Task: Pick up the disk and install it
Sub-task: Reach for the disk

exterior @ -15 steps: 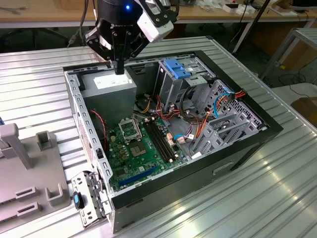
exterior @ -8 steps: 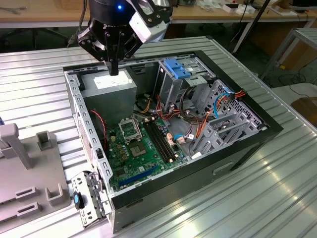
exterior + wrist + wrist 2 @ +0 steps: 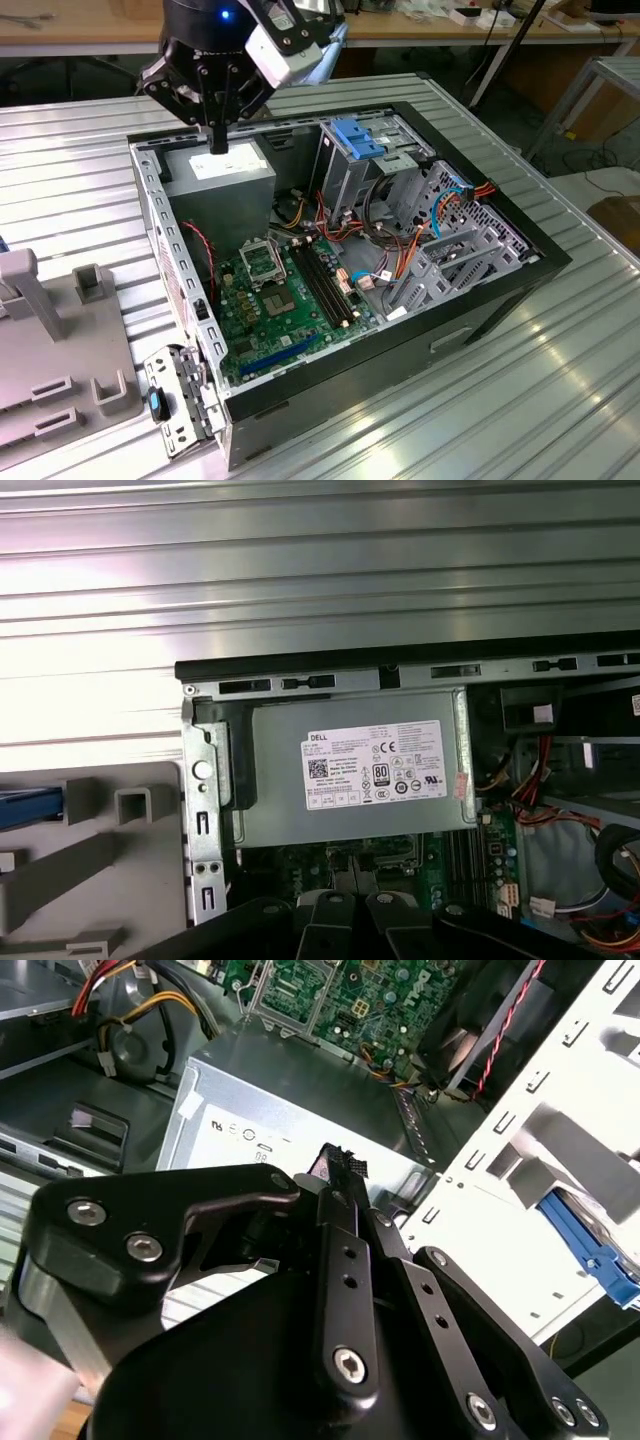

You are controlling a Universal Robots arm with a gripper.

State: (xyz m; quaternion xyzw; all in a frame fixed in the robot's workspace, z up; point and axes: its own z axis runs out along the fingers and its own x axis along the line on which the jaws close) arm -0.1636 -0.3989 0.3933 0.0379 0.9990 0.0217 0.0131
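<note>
My gripper hangs over the far corner of the open computer case, just above the grey power supply. Its black fingers are pressed together with nothing between them. The disk shows as a blue-framed edge resting on the grey fixture outside the case, well away from the gripper. In the second wrist view the disk appears past the pale perforated case wall. A blue plastic bracket sits atop the grey drive cage inside the case.
The case lies on its side on a ribbed metal table. Inside are the green motherboard, bundles of orange and red cables and metal brackets. A grey fixture with slots stands at the exterior view's left.
</note>
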